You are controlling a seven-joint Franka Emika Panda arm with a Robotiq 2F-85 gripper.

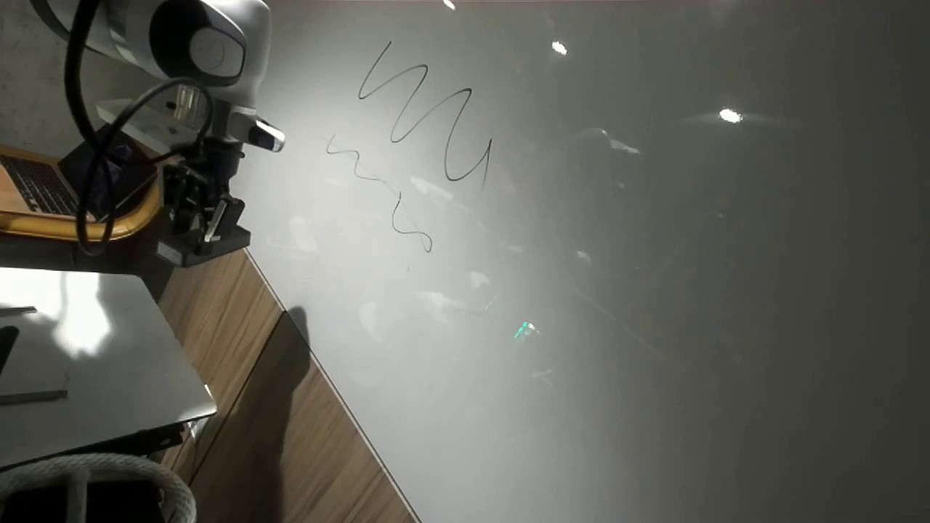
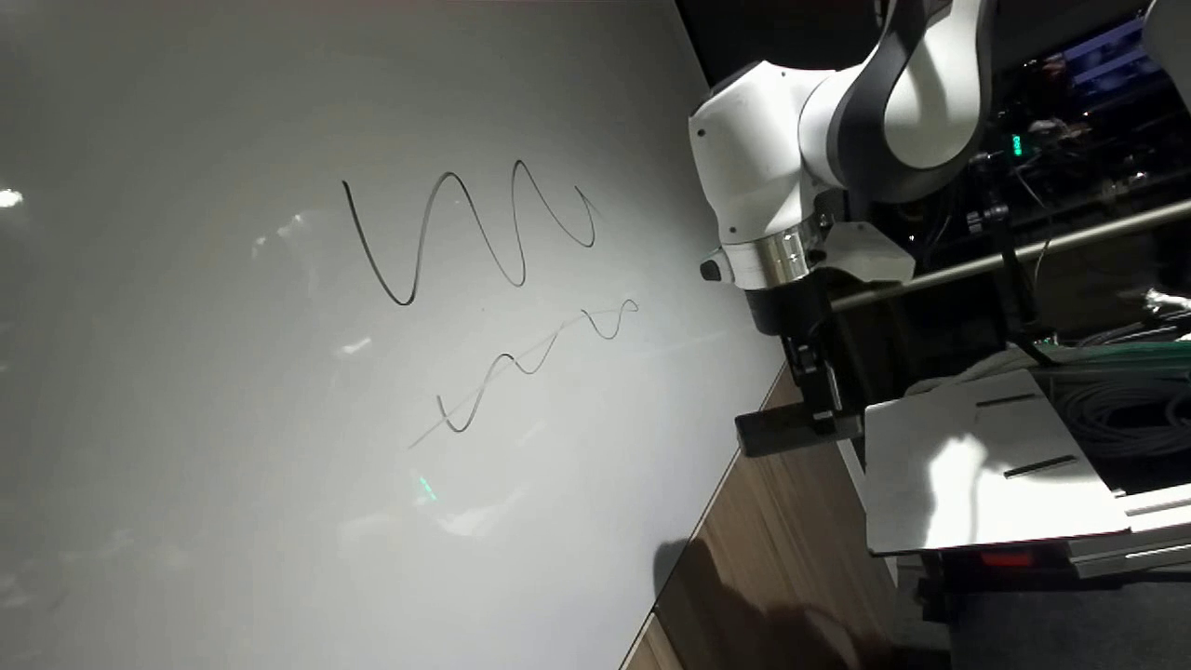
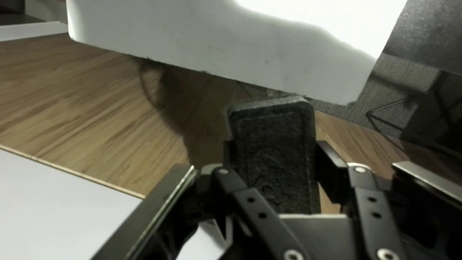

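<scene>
My gripper (image 3: 276,159) is shut on a dark grey felt block (image 3: 272,126) that looks like a whiteboard eraser. Its pads press against both long sides, and the block juts out ahead of them. In both exterior views the gripper (image 1: 218,214) hangs beside the lower edge of a large whiteboard (image 1: 654,254), over wood panelling, and the block (image 2: 782,430) seems apart from the board. On the whiteboard (image 2: 233,419) is a large dark zigzag line (image 1: 468,91). A smaller, broken squiggle (image 2: 505,355) runs below it, with a faint straight streak across it in an exterior view.
A white tabletop (image 3: 216,43) lies close beyond the block. Wood panelling (image 1: 312,428) borders the board's edge. An open laptop (image 1: 43,185) sits behind the arm by a yellow rim (image 1: 138,218). A rope-wrapped rim (image 1: 109,465) and coiled cables (image 2: 1126,409) are nearby.
</scene>
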